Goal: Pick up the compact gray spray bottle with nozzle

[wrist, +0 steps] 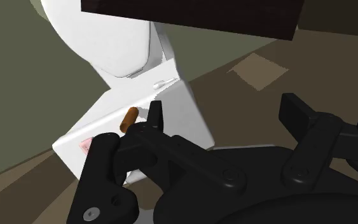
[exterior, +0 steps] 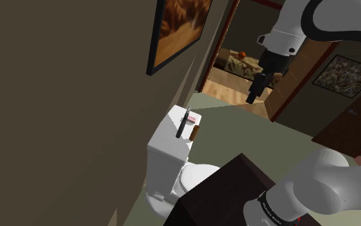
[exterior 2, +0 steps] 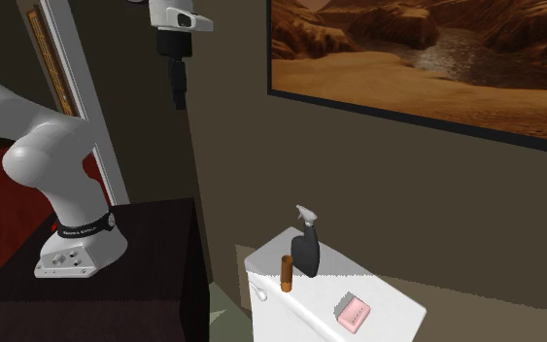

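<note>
Bottle [exterior 2: 307,249]: dark body, grey nozzle; upright on the white toilet tank [exterior 2: 390,297], at the end nearer the stand [exterior 2: 154,255], below a framed desert painting [exterior 2: 427,58]. In the shoulder view the bottle [exterior: 184,124] stands on the tank [exterior: 165,138] beside the wall.

Cylinder [exterior 2: 286,274]: brown, upright, just beside the bottle on the tank's front edge.

Pink block [exterior 2: 353,312]: flat on the tank, apart from the bottle, at the other end.

Gripper [exterior 2: 178,95]: black, high in the air, well apart from the bottle. In the wrist view the gripper [wrist: 225,111] has its fingers spread wide with nothing between them; the cylinder [wrist: 128,119] lies beyond them.
</note>
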